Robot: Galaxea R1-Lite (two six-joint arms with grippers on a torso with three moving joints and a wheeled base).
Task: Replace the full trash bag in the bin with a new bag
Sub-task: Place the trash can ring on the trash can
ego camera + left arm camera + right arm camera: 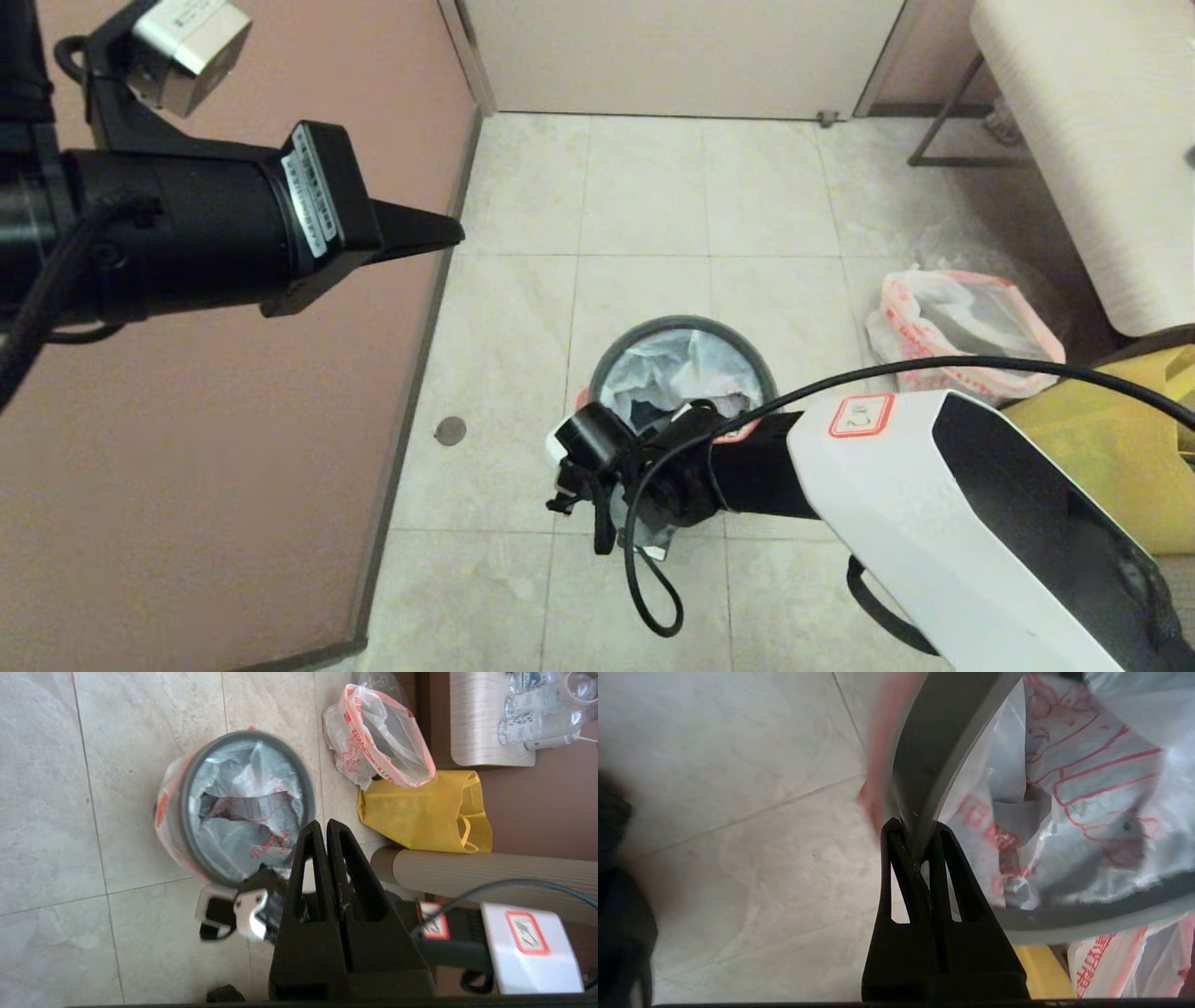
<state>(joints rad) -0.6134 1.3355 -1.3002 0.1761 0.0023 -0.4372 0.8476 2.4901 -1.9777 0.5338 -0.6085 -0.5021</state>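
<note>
The bin (767, 371) stands on the floor tiles with its grey hoop (187, 788) on the rim. Inside it, the new bag (667, 369) hangs limp, white with red line drawing, its edge folded out over the rim (163, 807). My right gripper (920, 828) is at the bin's near side, shut on the hoop (943, 742). In the head view its fingers are hidden under the right arm (747, 467). The full trash bag (962, 327) sits on the floor to the bin's right. My left gripper (448, 233) hovers high on the left, shut and empty.
A yellow bag (1120, 439) lies beside the full bag, near the right arm. A pink wall (233, 467) runs along the left, a white table (1102, 140) stands at the back right. A floor drain (451, 430) lies left of the bin.
</note>
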